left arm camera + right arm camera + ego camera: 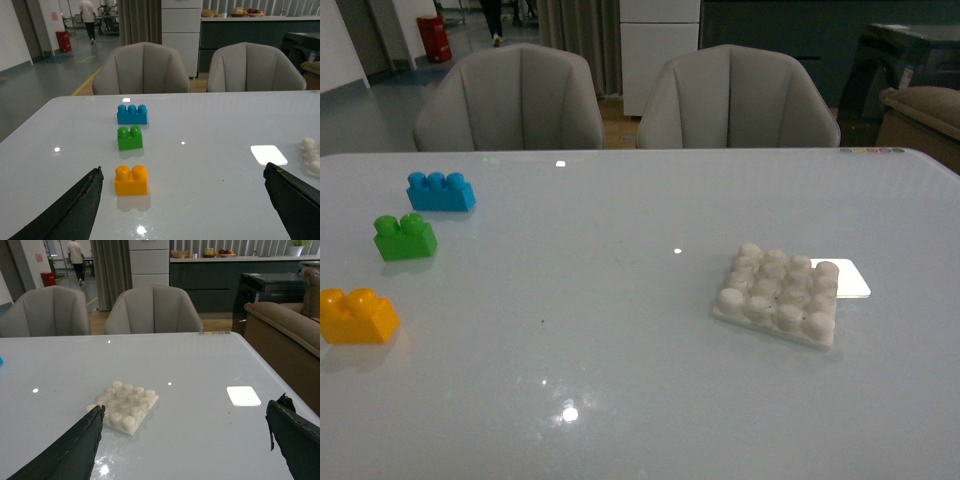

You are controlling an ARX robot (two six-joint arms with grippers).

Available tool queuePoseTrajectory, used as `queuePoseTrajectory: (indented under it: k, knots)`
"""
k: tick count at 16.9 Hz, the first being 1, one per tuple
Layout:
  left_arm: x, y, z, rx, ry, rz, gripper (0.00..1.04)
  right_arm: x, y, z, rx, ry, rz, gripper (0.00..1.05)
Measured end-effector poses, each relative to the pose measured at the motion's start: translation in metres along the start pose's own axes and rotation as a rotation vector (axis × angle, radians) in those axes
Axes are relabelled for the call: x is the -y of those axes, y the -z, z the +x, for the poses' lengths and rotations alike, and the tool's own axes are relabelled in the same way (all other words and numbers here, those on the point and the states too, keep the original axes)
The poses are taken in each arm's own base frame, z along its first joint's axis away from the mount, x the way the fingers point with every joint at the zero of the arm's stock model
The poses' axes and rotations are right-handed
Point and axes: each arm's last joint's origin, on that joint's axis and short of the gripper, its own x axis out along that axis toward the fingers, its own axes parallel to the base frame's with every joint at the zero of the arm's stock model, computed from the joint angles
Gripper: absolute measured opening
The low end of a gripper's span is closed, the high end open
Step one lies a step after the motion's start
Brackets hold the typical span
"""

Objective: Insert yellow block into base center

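Claws gaped empty: left claw [182, 172] facing the yellow block [131, 180], right claw [186, 409] facing the base [124, 406]. Block lay far left on the table [640, 400], well apart from the base.

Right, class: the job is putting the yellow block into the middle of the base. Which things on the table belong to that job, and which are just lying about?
Belong to the job:
yellow block
base

Just lying about:
blue brick
green brick
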Motion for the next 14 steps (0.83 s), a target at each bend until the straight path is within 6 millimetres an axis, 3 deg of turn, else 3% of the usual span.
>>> queuePoseTrajectory:
  k: [14]
  knots:
    - [0.0000,0.0000,0.0000,0.000,0.000,0.000,0.98,0.0000,0.0000,0.0000,0.000,0.000,0.000,0.98]
